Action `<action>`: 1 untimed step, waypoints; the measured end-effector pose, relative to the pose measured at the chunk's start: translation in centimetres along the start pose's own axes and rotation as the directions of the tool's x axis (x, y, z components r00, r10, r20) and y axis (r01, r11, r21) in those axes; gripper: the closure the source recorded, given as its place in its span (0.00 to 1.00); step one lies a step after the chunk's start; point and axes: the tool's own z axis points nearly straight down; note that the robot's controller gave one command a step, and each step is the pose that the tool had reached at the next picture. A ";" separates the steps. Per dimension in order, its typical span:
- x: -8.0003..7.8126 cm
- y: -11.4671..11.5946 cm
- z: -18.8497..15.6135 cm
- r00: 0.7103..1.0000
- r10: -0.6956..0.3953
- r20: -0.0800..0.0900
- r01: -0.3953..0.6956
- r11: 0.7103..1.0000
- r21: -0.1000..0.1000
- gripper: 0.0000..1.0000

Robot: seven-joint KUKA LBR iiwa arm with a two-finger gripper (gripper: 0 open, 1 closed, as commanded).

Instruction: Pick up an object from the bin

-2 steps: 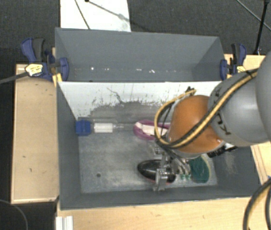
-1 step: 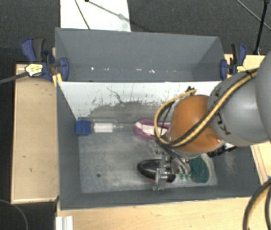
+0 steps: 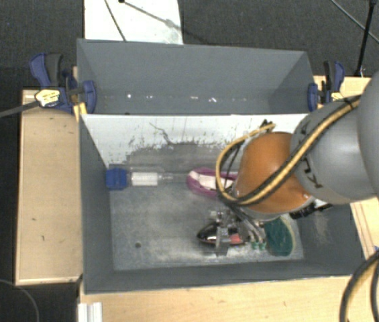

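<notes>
Hanging low at the front of the grey bin (image 3: 150,241), gripper (image 3: 229,237) over a small black thing (image 3: 207,232), dark green lump (image 3: 280,239) just beside, grip state unreadable.

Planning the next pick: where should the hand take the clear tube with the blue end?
Probably the clear tube at mid-length, from above, closing across its width: it lies flat and lengthwise along the back wall, with open floor in front.

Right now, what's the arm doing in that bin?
The gripper is down near the floor of the grey bin, by its front wall, beside a small black thing and a dark green thing. A clear tube with a blue cap and a pink thing lie farther back, apart from it. Can't tell if it holds anything.
</notes>
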 end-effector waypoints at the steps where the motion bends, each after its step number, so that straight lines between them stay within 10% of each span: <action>1: -0.3 0.0 -9.9 1.000 0.008 0.002 -0.008 1.000 0.001 1.00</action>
